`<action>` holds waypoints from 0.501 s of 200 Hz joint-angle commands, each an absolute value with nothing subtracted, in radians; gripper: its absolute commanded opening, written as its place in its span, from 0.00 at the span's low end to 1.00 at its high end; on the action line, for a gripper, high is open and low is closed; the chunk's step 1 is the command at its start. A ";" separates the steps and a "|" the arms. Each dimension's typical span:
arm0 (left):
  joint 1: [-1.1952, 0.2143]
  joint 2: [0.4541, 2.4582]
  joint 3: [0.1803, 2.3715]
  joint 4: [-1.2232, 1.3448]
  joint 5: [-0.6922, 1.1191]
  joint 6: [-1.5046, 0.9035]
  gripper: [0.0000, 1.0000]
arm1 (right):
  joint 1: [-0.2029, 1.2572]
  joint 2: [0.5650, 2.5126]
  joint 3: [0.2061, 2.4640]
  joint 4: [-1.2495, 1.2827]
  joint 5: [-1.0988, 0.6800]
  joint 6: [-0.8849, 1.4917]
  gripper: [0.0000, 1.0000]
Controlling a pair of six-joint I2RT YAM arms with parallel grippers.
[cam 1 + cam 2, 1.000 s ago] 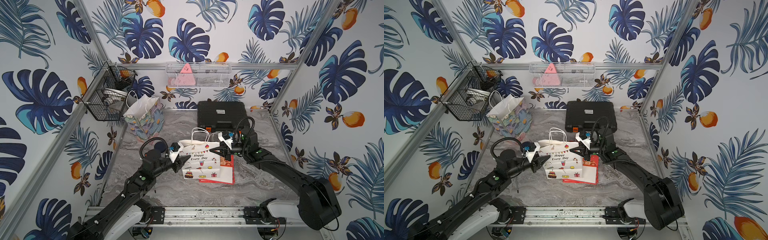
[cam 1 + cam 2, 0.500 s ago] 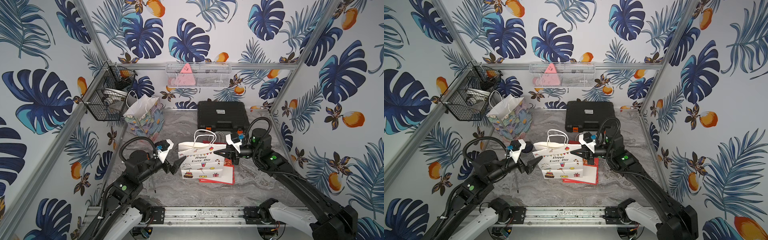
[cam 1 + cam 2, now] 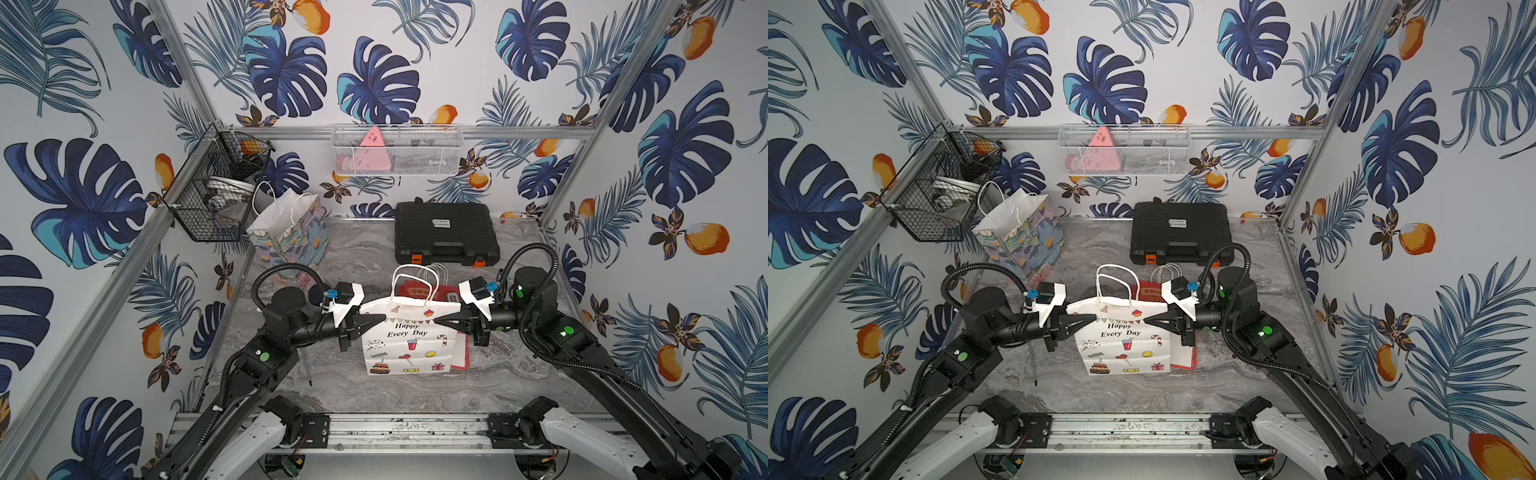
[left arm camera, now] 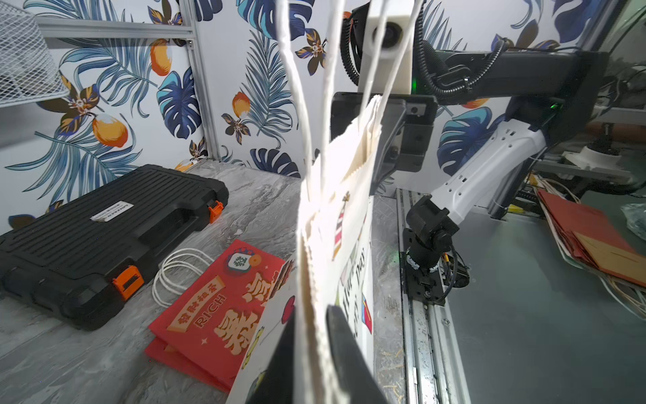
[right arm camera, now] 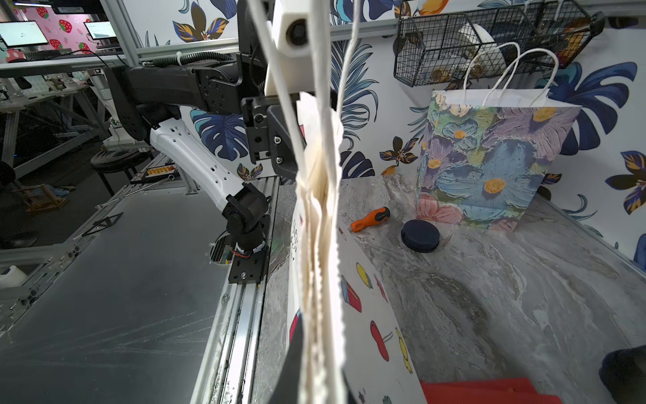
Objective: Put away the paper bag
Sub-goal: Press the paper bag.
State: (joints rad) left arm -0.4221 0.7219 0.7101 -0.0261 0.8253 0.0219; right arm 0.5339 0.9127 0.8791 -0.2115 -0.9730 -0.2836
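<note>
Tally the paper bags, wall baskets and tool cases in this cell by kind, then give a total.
Paper bags: 3 (white printed bag, flat red bag, flowered standing bag)
Wall baskets: 2 (black wire basket, white mesh basket)
Tool cases: 1 (black plastic case)
Total: 6

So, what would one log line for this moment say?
left gripper: shut on white paper bag top edge | right gripper: shut on opposite end | bag: upright, folded flat | red paper bag: lying flat

Red bag (image 3: 459, 353) mostly hidden behind paper bag (image 3: 409, 340); black basket (image 3: 210, 226) contents indistinct.
</note>
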 commanded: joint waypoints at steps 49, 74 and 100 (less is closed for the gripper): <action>-0.420 0.743 0.683 0.139 0.861 -0.088 0.00 | 0.536 0.866 0.890 -0.134 -0.919 -0.142 0.46; -0.420 0.751 0.677 0.152 0.867 -0.100 0.00 | 0.537 0.860 0.875 -0.057 -0.929 -0.087 0.32; -0.419 0.749 0.672 0.145 0.858 -0.104 0.00 | 0.536 0.863 0.840 0.015 -0.916 -0.048 0.00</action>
